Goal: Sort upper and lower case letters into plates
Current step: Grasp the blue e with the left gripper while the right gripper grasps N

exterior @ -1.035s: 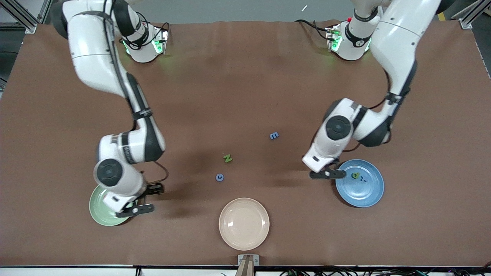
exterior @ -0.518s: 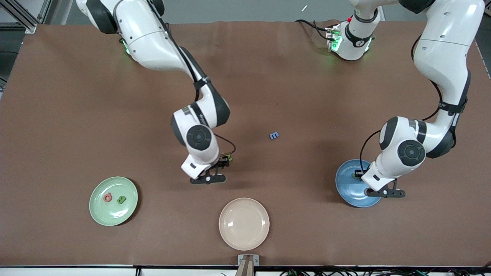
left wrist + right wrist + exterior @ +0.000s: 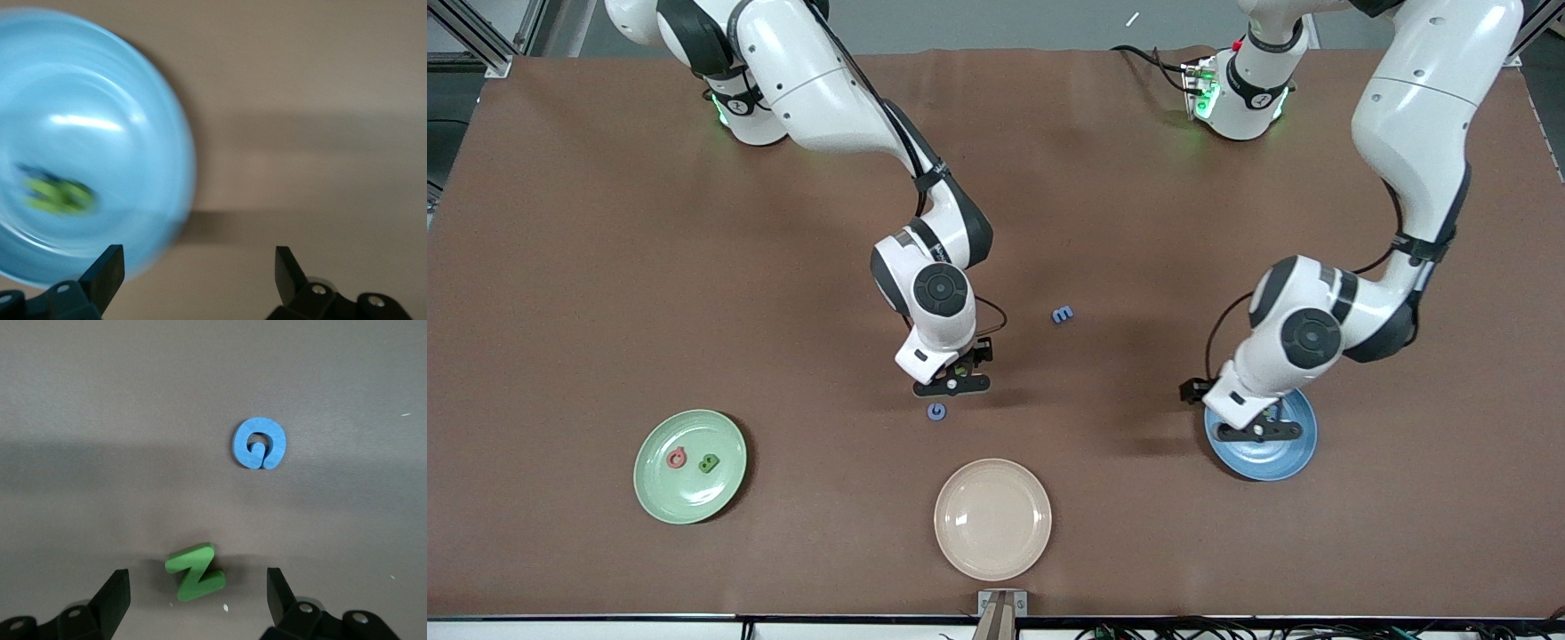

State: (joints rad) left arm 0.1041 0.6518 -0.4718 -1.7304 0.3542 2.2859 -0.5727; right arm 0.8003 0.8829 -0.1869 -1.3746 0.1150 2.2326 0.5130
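Note:
My right gripper (image 3: 953, 380) is open and low over the green N (image 3: 195, 572), which lies on the table between its fingers (image 3: 112, 595). The blue G (image 3: 935, 412) lies just nearer the front camera; it also shows in the right wrist view (image 3: 260, 443). A blue m (image 3: 1062, 314) lies on the table toward the left arm's end. The pale green plate (image 3: 660, 490) holds a red letter (image 3: 677, 458) and a green B (image 3: 710, 462). My left gripper (image 3: 1258, 430) is open and empty over the rim of the blue plate (image 3: 1282, 460). That plate (image 3: 100, 100) holds a green letter (image 3: 60, 195).
A cream-beige plate (image 3: 992, 518) sits near the table's front edge, nearer the front camera than the G. Broad bare brown table lies between the plates and the arm bases.
My right gripper left the green plate, crossed to the middle and now sits over the N, uncovering the G. My left gripper swung across the blue plate and back over its rim.

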